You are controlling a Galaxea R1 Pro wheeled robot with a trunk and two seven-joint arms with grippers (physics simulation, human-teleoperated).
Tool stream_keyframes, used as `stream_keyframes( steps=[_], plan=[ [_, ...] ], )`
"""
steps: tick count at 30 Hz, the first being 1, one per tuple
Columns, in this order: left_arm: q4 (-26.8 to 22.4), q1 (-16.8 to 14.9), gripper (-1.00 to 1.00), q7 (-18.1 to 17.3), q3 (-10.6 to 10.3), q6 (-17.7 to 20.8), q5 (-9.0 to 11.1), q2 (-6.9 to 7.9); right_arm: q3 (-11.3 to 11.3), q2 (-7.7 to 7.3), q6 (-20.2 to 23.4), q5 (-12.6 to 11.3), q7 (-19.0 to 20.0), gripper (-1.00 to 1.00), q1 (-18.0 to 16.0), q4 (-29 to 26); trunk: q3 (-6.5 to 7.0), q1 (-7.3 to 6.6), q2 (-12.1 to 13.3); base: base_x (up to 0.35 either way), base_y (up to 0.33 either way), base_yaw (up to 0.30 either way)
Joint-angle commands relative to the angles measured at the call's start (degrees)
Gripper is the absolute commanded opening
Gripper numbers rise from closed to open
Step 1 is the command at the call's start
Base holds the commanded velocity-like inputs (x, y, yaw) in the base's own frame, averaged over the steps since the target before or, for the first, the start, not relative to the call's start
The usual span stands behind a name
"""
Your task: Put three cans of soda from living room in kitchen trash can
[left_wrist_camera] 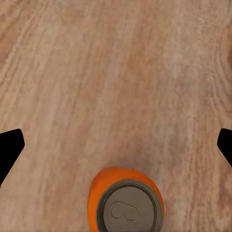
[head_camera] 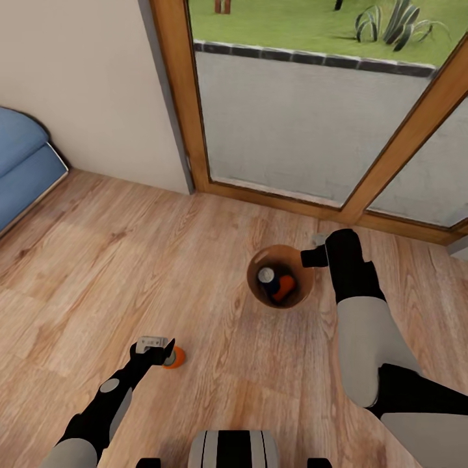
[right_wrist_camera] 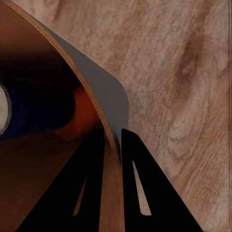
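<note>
The trash can (head_camera: 281, 259), a round copper-brown bin, stands on the wood floor near the glass door. Inside it lie the dark blue can (head_camera: 266, 276) and one orange can (head_camera: 285, 289). My right gripper (head_camera: 314, 257) is shut on the bin's rim; in the right wrist view its fingers (right_wrist_camera: 140, 183) pinch the wall (right_wrist_camera: 104, 92), with the blue can (right_wrist_camera: 34, 111) and orange can (right_wrist_camera: 82, 116) beyond. The other orange can (head_camera: 175, 357) stands upright on the floor. My left gripper (head_camera: 156, 348) hovers just beside it, open; the can (left_wrist_camera: 126, 205) sits short of the wide-spread fingertips (left_wrist_camera: 9, 150).
A blue sofa (head_camera: 19, 162) stands at the far left against the pale wall (head_camera: 84, 84). A wood-framed glass door (head_camera: 299, 130) closes off the far side. Wood floor (head_camera: 130, 260) stretches between the sofa, the can and the bin.
</note>
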Motion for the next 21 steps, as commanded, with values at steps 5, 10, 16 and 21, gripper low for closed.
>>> stream_keyframes(
  steps=[5,10,16,21],
  plan=[
    [0.14,0.0,1.0,-0.01,0.0,0.0,0.0,0.0,-0.41,-0.28,0.15,-0.65,0.22,-1.0,0.01,0.17,0.01,0.0,0.0,0.013,0.0,0.0],
    [0.34,0.0,1.0,-0.01,-0.03,0.07,0.0,0.0,-0.24,-0.29,0.15,-0.65,0.22,-1.0,0.08,0.22,0.01,0.0,0.0,0.003,0.0,0.0],
    [0.47,0.0,1.0,-0.01,-0.14,0.09,-0.08,0.0,-0.26,-0.36,0.15,-0.64,0.22,-1.0,0.1,0.22,0.01,0.0,0.0,0.0,0.0,0.0],
    [0.49,0.0,1.0,-0.01,-1.42,0.11,-0.14,0.0,-0.27,-0.33,0.15,-0.64,0.22,-1.0,0.1,0.2,0.01,0.0,0.0,0.0,0.0,0.0]
  ],
)
